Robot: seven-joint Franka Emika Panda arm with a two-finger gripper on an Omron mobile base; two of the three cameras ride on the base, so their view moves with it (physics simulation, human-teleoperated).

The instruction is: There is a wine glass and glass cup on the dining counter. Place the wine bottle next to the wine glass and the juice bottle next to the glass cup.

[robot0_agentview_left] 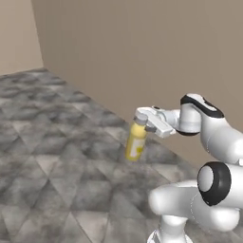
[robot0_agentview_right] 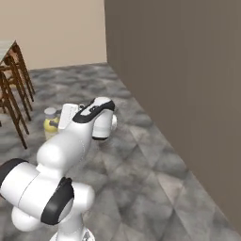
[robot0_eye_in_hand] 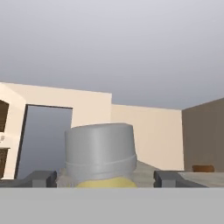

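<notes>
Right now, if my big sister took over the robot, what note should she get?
Gripper: closed around the top of the juice bottle, carrying it upright above the grey tiled floor, beside a brown wall.
In the hand view the bottle's cap sits between the two fingertips.
Wooden stool legs stand off to the side in the right base view.
Done: juice bottle picked up.
Left: set it next to the glass cup on the dining counter, then put the wine bottle by the wine glass.
</notes>
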